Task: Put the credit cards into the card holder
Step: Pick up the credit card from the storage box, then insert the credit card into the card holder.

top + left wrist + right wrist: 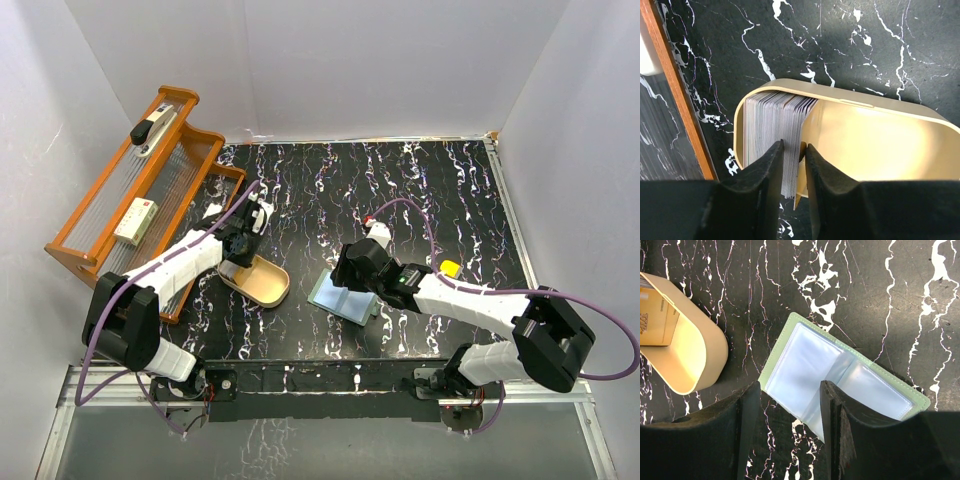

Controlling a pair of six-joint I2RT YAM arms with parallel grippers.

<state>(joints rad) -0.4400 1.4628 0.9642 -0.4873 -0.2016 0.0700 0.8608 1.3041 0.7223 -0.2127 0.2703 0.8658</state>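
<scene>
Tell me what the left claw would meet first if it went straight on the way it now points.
Most likely the credit cards standing on edge in the tan dish: the left claw points down at the stack's end cards and seems to straddle them. Depth is unclear.

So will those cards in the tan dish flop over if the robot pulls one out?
Probably not floppy: the credit cards stand straight and flat, so each looks stiff. They look thin and smooth, so one may slip, or neighbours may come along. Packed into the tan dish, the rest should stay upright.
</scene>
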